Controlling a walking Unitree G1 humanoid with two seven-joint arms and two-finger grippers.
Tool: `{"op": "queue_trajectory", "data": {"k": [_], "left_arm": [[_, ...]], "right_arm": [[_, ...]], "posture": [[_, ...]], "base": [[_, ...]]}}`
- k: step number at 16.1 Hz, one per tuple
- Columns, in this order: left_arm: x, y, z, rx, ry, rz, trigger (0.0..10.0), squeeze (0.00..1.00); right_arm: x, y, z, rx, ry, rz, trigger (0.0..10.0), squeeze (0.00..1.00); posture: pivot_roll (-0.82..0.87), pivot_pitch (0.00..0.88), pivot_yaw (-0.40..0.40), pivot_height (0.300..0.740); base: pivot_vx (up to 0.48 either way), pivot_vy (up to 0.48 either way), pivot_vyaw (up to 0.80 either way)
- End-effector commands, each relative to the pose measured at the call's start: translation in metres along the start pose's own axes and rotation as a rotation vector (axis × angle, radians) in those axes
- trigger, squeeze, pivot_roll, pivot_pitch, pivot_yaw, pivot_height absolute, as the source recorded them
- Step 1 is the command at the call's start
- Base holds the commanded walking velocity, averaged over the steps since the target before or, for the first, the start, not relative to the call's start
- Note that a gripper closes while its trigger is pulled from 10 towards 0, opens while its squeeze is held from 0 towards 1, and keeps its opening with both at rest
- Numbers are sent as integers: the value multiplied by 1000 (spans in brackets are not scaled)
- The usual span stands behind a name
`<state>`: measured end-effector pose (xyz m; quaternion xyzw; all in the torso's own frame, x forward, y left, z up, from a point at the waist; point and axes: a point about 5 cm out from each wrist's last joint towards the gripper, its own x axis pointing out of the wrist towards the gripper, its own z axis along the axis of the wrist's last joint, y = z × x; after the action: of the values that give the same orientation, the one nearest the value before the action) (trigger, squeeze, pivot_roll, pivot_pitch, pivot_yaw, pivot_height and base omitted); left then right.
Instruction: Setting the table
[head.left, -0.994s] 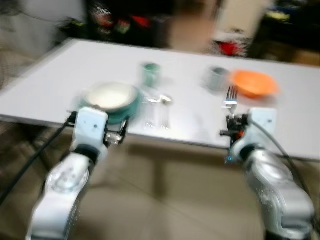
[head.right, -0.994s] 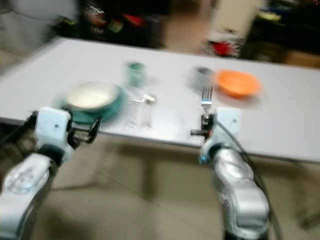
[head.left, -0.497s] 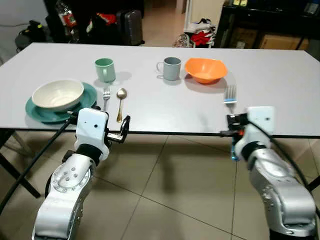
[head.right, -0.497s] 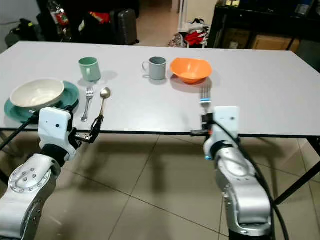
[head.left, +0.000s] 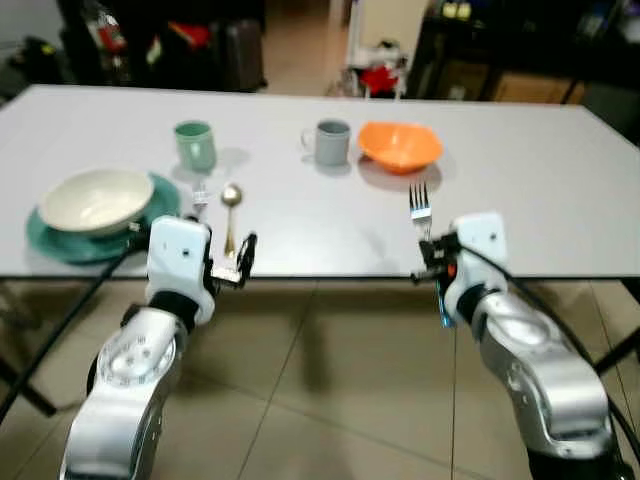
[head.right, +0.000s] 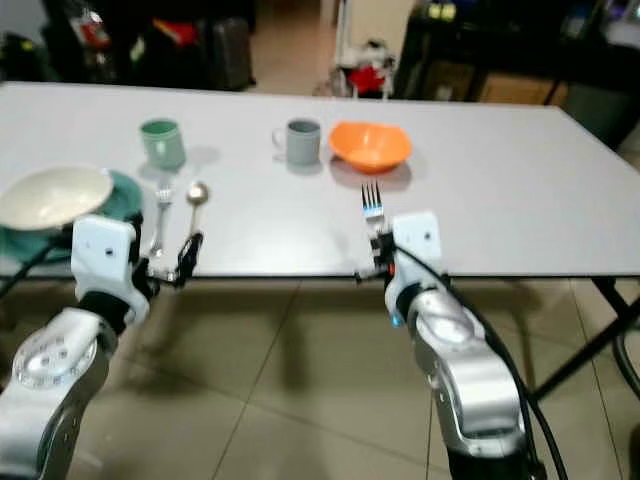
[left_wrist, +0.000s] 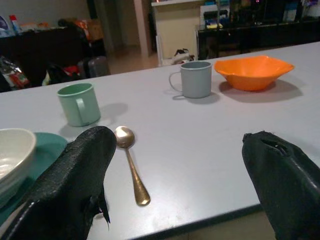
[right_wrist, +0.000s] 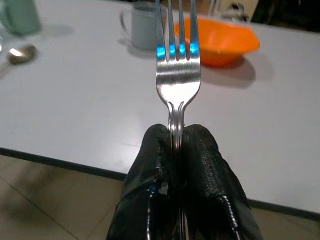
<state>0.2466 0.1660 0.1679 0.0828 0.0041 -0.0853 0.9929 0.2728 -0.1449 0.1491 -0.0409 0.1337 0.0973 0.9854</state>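
Note:
My right gripper (right_wrist: 175, 136) is shut on the handle of a silver fork (head.left: 419, 203). It holds the fork tines up at the white table's (head.left: 560, 190) front edge, in front of the orange bowl (head.left: 400, 146). My left gripper (left_wrist: 177, 136) is open with nothing between its fingers. It sits at the front edge just short of a gold spoon (left_wrist: 131, 165). A second fork (head.left: 200, 196) lies beside that spoon. To their left a cream bowl (head.left: 95, 198) rests on a teal plate (head.left: 40, 237). A green mug (head.left: 194, 145) stands behind them, and a grey mug (head.left: 331, 142) stands left of the orange bowl.
Tiled floor (head.left: 330, 380) lies under and before the table. Black table legs (head.left: 622, 350) show at the right. Dark furniture and bags (head.left: 200, 40) stand beyond the far edge. The table right of the orange bowl is bare white surface.
The blur of a second ago has gone and the whole view has shifted slightly. My right gripper with the fork has moved a little to the left. The left gripper has moved too.

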Motion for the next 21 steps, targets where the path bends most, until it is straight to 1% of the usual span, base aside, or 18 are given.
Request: {"op": "queue_trajectory", "data": {"k": [1, 3, 9, 21], "left_arm": [[-1, 2, 1, -3, 5, 3, 10000, 0], [-2, 3, 1, -2, 5, 4, 10000, 0], [-1, 3, 2, 1, 7, -2, 10000, 0], [-2, 3, 2, -9, 10, -4, 10000, 0]], "right_arm": [[4, 1, 7, -14, -11, 7, 10000, 0], [4, 1, 8, -9, -23, 3, 10000, 0], [4, 2, 4, 17, -13, 3, 10000, 0], [2, 4, 4, 34, -17, 8, 10000, 0]], "posture": [[-74, 1, -33, 740], [-72, 3, -34, 740], [-72, 16, -25, 740], [-73, 22, -28, 740]], "base": [[337, 0, 0], [337, 0, 0], [338, 0, 0], [341, 0, 0]]}}
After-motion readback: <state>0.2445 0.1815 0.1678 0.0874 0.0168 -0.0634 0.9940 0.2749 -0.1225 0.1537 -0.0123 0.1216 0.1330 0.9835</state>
